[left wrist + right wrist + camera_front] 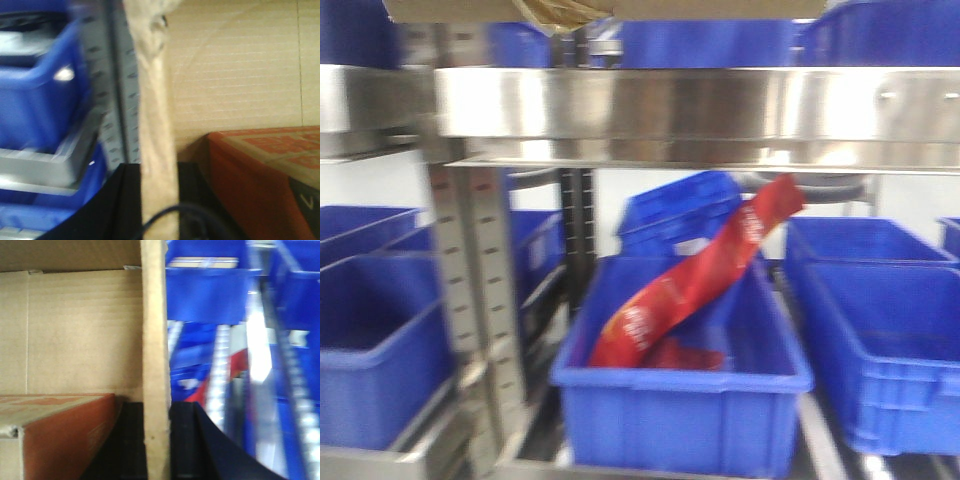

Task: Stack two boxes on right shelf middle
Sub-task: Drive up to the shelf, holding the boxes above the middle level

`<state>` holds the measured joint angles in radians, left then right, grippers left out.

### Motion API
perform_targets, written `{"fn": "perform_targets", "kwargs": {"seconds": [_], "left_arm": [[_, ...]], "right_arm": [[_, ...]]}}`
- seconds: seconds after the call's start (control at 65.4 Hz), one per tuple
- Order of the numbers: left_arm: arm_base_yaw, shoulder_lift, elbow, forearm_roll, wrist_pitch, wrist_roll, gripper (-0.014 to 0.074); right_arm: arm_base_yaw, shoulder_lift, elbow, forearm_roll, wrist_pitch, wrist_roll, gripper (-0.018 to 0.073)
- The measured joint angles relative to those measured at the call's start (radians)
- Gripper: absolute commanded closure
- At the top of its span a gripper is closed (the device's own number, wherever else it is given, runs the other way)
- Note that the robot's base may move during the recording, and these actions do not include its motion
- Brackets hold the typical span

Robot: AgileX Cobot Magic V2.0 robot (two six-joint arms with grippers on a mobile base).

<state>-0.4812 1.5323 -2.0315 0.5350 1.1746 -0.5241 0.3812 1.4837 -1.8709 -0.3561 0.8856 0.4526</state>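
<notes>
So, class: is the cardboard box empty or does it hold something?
Holds something: both wrist views look inside the cardboard box, where an orange-red carton rests in it.

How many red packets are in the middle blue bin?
2: a long red packet leaning diagonally across the blue bin, and a flatter red packet lying beneath it. Others may be hidden.

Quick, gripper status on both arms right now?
Left gripper: closed, pinching a side wall of the cardboard box.
Right gripper: closed, pinching a cardboard box wall as well.
</notes>
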Motion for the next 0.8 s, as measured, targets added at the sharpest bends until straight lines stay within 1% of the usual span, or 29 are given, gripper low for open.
{"fn": "perform_targets", "kwargs": {"seconds": [0.795], "left_arm": [[0.0, 0.002, 0.0, 0.002, 0.0, 0.0, 0.0707]], "right_arm": [[0.0, 0.0, 0.0, 0.0, -0.002, 0.0, 0.0715]]}}
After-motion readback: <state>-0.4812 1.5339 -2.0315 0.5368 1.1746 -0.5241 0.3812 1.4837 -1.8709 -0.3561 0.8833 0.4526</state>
